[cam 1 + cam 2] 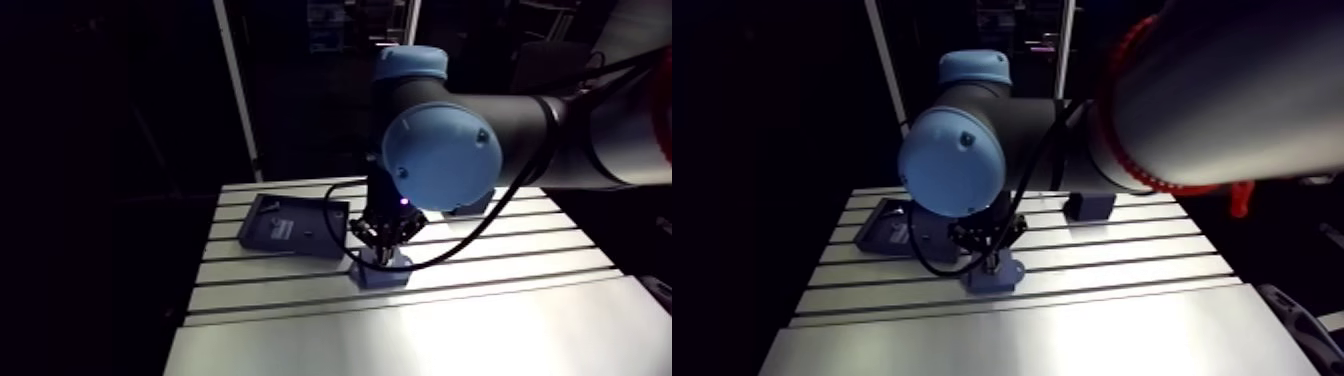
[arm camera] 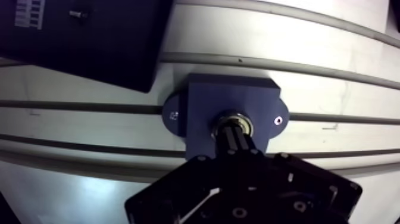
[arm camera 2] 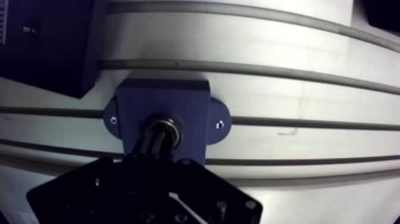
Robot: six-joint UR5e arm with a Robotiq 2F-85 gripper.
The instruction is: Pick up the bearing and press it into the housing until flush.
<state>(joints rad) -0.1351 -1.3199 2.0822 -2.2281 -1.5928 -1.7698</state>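
in housing [image 2: 205, 98] bore (blue block on table [image 2: 333, 77]): bearing [image 2: 245, 123], tool [image 2: 229, 128] tips seemingly together, resting on it.

Silvery bearing [image 2: 243, 121] sits in the blue housing's [image 2: 205, 98] bore.

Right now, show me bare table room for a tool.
Free: the wide unslotted front strip of the aluminium table; also the slotted stretch between the blue flanged housing and the small blue block. Crowded: the housing under the jaws, dark blue flat plate close beside.
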